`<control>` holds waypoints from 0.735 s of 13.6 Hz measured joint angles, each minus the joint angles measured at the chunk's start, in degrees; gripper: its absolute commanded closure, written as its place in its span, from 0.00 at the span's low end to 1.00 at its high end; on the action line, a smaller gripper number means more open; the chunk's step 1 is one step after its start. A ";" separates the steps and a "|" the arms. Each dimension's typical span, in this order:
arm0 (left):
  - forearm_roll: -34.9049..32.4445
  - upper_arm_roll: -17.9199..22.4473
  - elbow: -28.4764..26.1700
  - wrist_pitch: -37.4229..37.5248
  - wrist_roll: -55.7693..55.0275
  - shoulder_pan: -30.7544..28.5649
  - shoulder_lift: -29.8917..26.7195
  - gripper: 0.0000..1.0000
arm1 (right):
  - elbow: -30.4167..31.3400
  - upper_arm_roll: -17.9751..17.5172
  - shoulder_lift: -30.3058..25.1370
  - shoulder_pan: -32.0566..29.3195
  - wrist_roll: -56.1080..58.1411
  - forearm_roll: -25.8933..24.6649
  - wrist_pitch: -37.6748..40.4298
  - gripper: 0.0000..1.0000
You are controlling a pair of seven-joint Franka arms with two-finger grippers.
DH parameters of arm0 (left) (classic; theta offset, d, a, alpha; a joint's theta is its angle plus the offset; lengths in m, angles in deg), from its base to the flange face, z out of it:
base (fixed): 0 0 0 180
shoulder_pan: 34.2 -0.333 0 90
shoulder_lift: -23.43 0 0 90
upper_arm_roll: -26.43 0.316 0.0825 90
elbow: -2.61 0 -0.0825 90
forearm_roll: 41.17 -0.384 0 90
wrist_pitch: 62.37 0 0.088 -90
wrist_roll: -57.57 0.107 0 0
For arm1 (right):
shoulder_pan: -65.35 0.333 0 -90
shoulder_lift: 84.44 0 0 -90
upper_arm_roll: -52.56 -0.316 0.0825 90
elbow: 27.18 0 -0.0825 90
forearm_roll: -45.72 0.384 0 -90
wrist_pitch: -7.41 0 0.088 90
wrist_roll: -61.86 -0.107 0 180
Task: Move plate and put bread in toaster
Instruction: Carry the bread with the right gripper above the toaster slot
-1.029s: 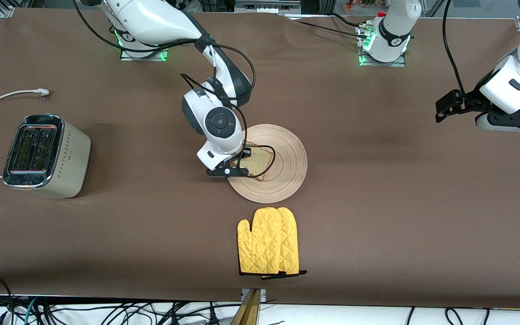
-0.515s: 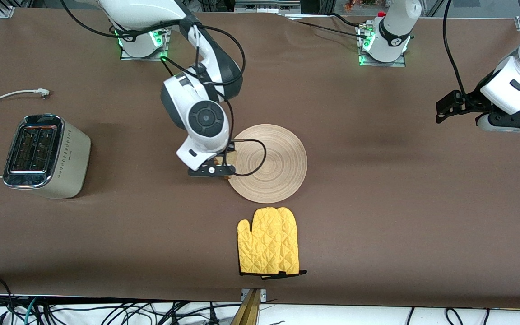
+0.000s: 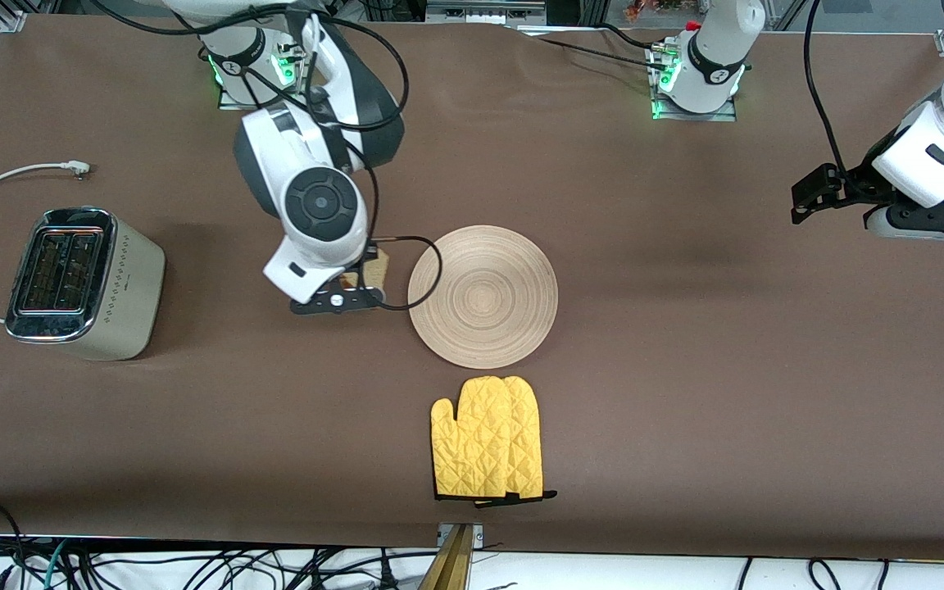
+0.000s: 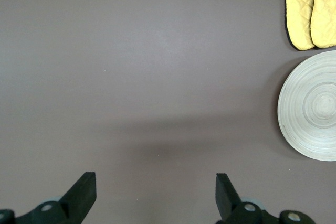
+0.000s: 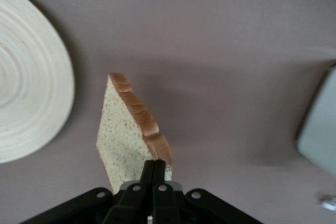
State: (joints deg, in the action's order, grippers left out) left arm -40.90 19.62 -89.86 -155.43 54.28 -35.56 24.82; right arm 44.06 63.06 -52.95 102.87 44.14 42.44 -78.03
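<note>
Bread point(image 5: 134, 135) hangs pinched in the right gripper's point(image 3: 355, 283) fingers over bare table point(image 3: 218, 385) between plate point(image 3: 483, 297) and toaster point(image 3: 79, 283). Left gripper point(image 4: 156, 192) waits, fingers spread, frame's right edge.

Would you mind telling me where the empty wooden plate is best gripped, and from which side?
Grip the plate at its thin rim, probably the edge toward the left arm's end. It lies flat, too wide to span, and the open left gripper waits well away from it.

- Glossy white arm shells, dark grey round joint caps
- Black cables looping along both arms
- Green lights at the bases
- Black finger mounts with silver screws
</note>
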 measured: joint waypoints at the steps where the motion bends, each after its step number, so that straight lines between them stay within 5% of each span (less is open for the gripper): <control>1: 0.00 0.00 0.00 0.00 0.00 0.00 0.01 0.00 | -0.04 1.40 -1.27 0.00 2.10 -0.87 1.82 1.00; 10: 0.00 0.00 0.03 0.00 0.00 0.00 0.03 0.00 | -0.01 24.06 -6.12 -0.52 31.41 -9.10 12.78 1.00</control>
State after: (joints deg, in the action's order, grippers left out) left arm -40.90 19.62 -89.83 -155.43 54.28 -35.56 24.85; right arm 44.05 87.13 -59.07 102.35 75.55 33.34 -65.25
